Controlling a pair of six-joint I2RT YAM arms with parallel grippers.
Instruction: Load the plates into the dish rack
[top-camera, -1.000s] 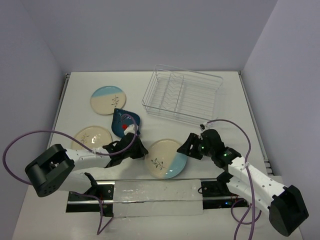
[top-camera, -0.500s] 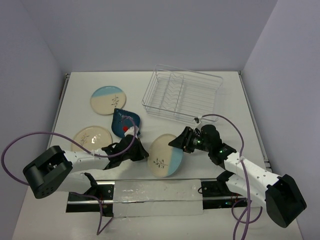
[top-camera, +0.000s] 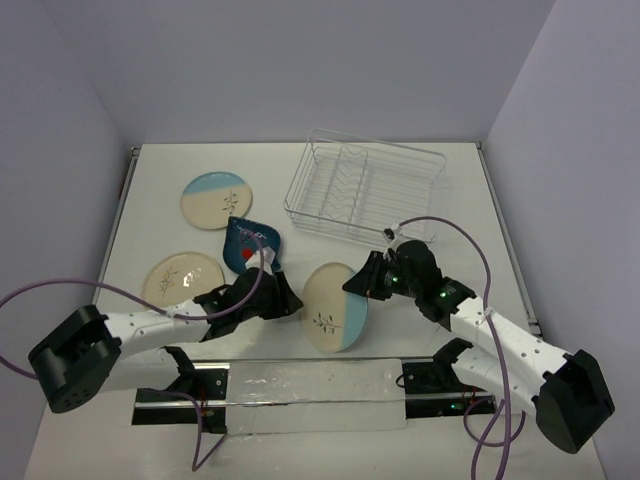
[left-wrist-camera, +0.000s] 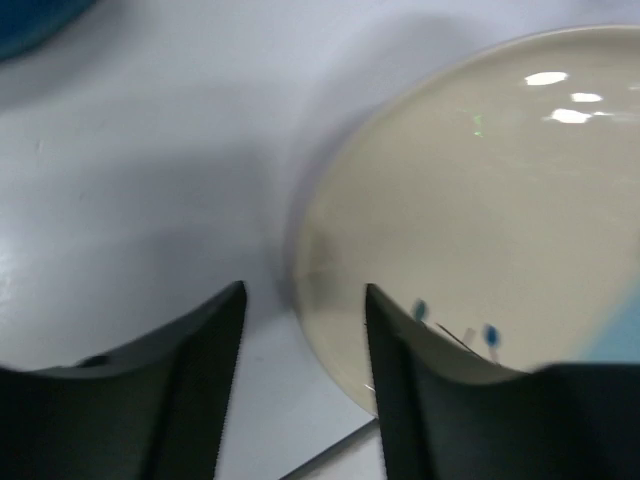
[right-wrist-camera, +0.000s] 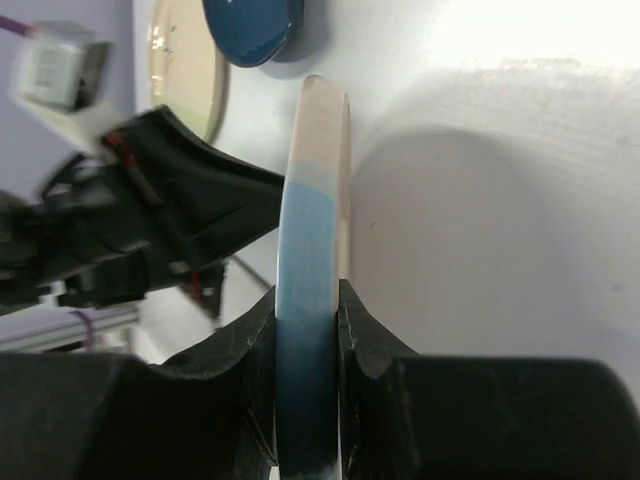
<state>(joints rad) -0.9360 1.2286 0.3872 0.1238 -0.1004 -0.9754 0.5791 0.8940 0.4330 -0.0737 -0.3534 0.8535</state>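
Note:
A half cream, half light blue plate (top-camera: 335, 306) stands tilted up on edge near the front middle of the table. My right gripper (top-camera: 364, 282) is shut on its right rim; in the right wrist view the plate (right-wrist-camera: 310, 250) runs edge-on between the jaws of that gripper (right-wrist-camera: 307, 330). My left gripper (top-camera: 288, 300) sits open just left of the plate. In the left wrist view the plate's cream face (left-wrist-camera: 480, 200) lies beside the right finger (left-wrist-camera: 420, 390), and its rim and some table show between the jaws. The wire dish rack (top-camera: 365, 190) stands empty at the back right.
A dark blue plate (top-camera: 250, 244) lies just behind my left gripper. A second cream and blue plate (top-camera: 217, 200) sits at the back left. A cream plate (top-camera: 183, 277) lies at the left beside my left arm. Walls close in the table's back and sides.
My left gripper has opened and moved off the plate's left rim. My right gripper has closed on the right rim, and the plate is still tilted up on edge.

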